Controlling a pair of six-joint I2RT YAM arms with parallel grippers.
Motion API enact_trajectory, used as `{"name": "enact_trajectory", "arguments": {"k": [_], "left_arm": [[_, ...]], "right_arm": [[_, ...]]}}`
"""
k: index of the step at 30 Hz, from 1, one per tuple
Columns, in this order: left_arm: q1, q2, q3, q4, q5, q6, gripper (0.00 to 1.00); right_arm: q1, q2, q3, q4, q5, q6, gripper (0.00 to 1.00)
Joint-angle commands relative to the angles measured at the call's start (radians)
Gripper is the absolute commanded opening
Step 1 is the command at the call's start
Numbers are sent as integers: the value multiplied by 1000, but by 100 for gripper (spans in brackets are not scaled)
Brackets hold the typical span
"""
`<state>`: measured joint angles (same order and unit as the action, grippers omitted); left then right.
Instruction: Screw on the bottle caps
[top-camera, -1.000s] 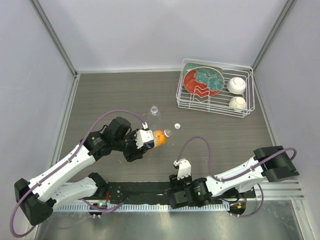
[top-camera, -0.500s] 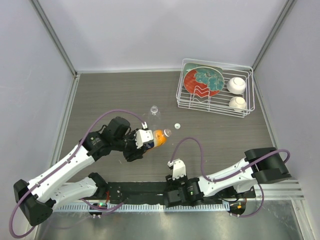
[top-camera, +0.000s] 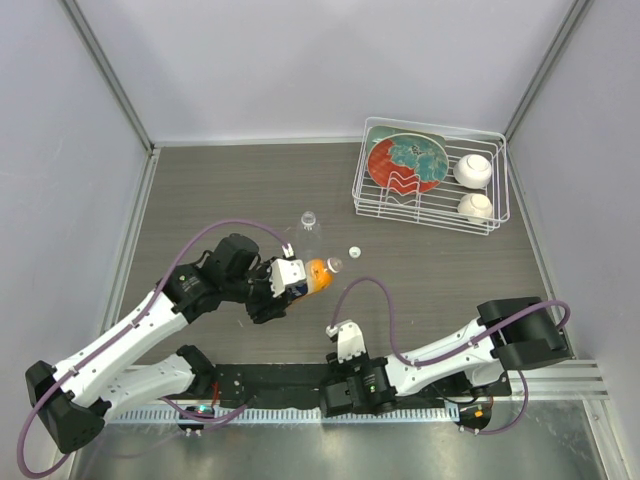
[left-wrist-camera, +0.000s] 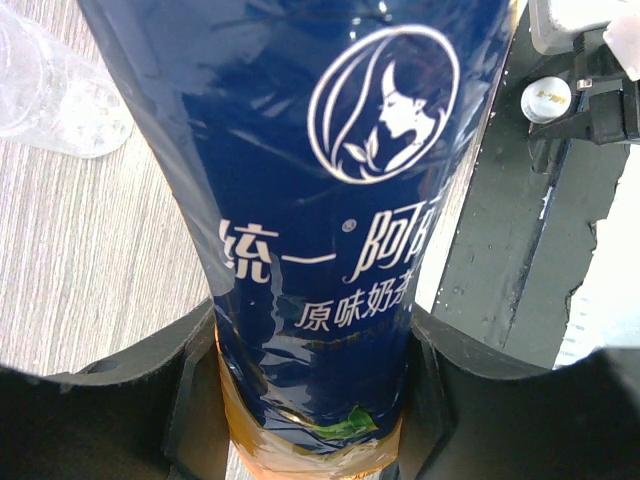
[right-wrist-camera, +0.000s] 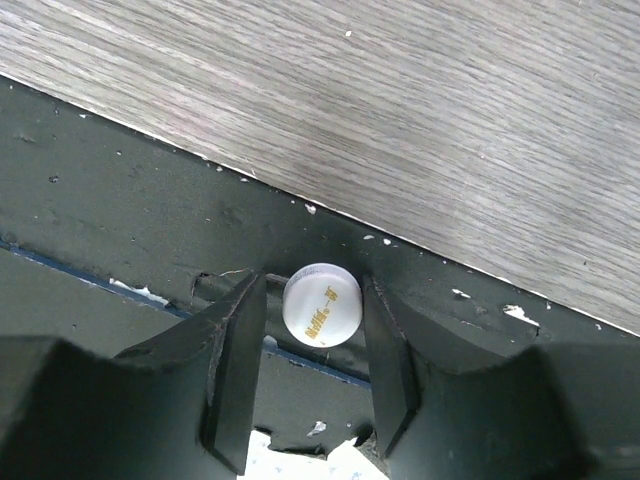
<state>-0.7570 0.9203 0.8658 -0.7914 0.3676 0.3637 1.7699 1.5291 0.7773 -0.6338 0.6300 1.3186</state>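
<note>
My left gripper (top-camera: 293, 281) is shut on the orange bottle (top-camera: 317, 275), tilted with its open neck pointing right. In the left wrist view my fingers (left-wrist-camera: 190, 385) clamp its dark blue label (left-wrist-camera: 330, 200) near the bottom. The clear bottle (top-camera: 310, 224) stands just behind it and also shows in the left wrist view (left-wrist-camera: 50, 90). A white cap (top-camera: 354, 251) lies on the table to the right of the neck. My right gripper (right-wrist-camera: 316, 300) is low over the black base plate (right-wrist-camera: 120, 190), closing on the cream cap (right-wrist-camera: 322, 305) with yellow print. That cap also shows in the left wrist view (left-wrist-camera: 546, 99).
A white wire rack (top-camera: 430, 214) stands at the back right with a red-and-teal plate (top-camera: 405, 160) and two white bowls (top-camera: 472, 170) (top-camera: 476, 206). Grey walls enclose the table. The black base plate (top-camera: 270, 378) runs along the near edge.
My right arm has slid left along the near edge, its wrist now further under the orange bottle. My left arm and the bottle have stayed still.
</note>
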Motion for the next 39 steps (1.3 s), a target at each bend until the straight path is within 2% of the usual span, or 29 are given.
{"name": "enact_trajectory", "arguments": {"k": [1, 4, 8, 11, 14, 18, 20, 23, 28, 33, 39], "left_arm": [[-1, -15, 47, -3, 19, -17, 5], [-1, -14, 50, -5, 17, -20, 5], [1, -11, 55, 0, 19, -29, 5], [1, -11, 61, 0, 17, -34, 5], [1, -12, 65, -3, 17, -34, 5], [1, -20, 67, -5, 34, -37, 5], [-1, -26, 64, -5, 54, -32, 5], [-1, -55, 53, 9, 89, -2, 4], [-1, -139, 21, 75, 194, 64, 4], [-1, -205, -11, 130, 289, 147, 3], [-1, -218, -11, 187, 297, 155, 1]], "right_arm": [[3, -1, 19, -37, 7, -5, 46], [6, -15, 11, -44, 10, 2, 40], [8, -32, 36, -96, 51, 14, 25], [2, -90, 80, -164, 123, 7, 21], [-32, -242, 149, -228, 224, -42, 19], [-96, -486, 238, -227, 319, -208, 17], [-140, -607, 296, -178, 318, -353, 17], [-196, -678, 390, -144, 269, -548, 17], [-250, -659, 559, -127, 134, -806, 16], [-280, -584, 724, -116, -65, -965, 16], [-319, -424, 980, -211, -297, -1105, 17]]}}
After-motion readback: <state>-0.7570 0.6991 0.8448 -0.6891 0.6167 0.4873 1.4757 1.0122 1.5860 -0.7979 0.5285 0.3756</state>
